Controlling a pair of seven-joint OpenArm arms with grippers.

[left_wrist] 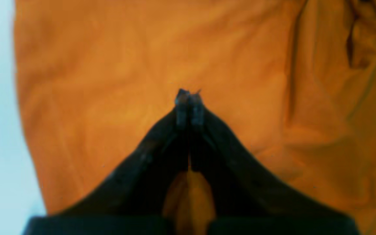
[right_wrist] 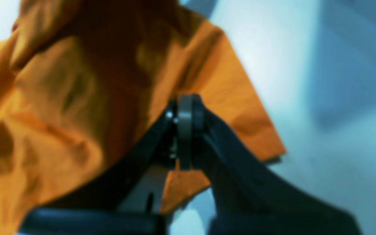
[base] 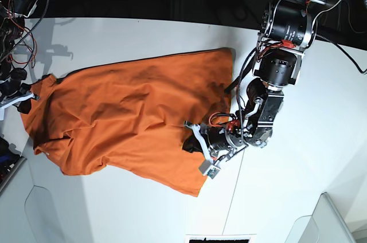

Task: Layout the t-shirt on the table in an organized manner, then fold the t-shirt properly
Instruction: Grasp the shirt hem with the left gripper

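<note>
White surface [base: 143, 36] carries the orange t-shirt [base: 126, 117], spread wide but rumpled. The left end effector [left_wrist: 188, 98] hovers over the cloth, jaws together, empty; the right end effector [right_wrist: 185, 107] is clamped on the shirt's edge.

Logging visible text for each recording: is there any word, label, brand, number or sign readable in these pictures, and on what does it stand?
None can be read.
The t-shirt: plain orange cloth, no print or legible tag in any view.
The table: bare white, no markings.
A black-and-white strip at the bottom edge of the base view: cut off by the frame, too small to read.
Both wrist views are blurred; no lettering shows on either tool.
</note>
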